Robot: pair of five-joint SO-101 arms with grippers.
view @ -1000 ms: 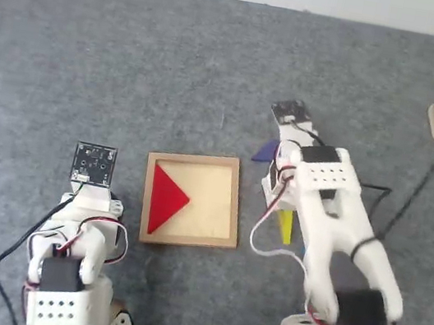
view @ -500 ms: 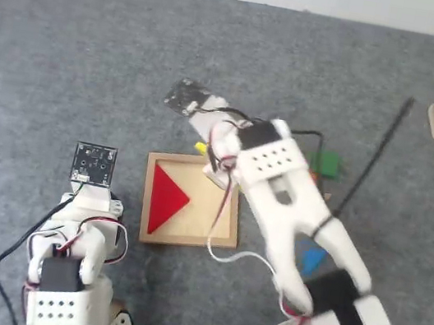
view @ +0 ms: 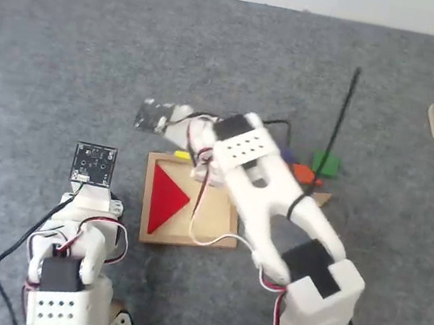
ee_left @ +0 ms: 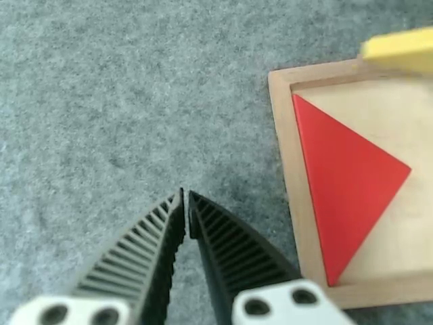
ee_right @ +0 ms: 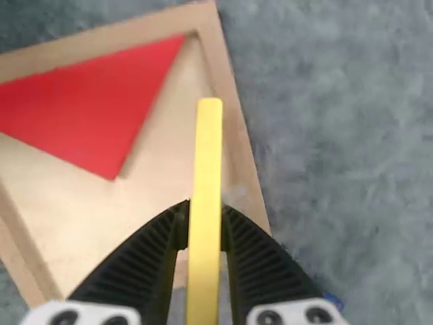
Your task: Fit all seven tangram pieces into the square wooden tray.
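Between the fingers of the right hand (ee_right: 203, 211), a thin yellow wooden tangram piece (ee_right: 208, 149) is pinched by its flat faces, standing on edge and jutting past the fingertips. Its tip hangs just inside one rim of the square wooden tray (ee_right: 233, 128), near a corner of the flat red triangle (ee_right: 95, 112) lying inside. Let go like this, it would likely catch the rim or topple onto the red triangle, being neither flat nor clear of the wall. The left hand (ee_left: 186, 203), pressed together and holding nothing, hangs over the grey bench (ee_left: 101, 81) beside the tray.
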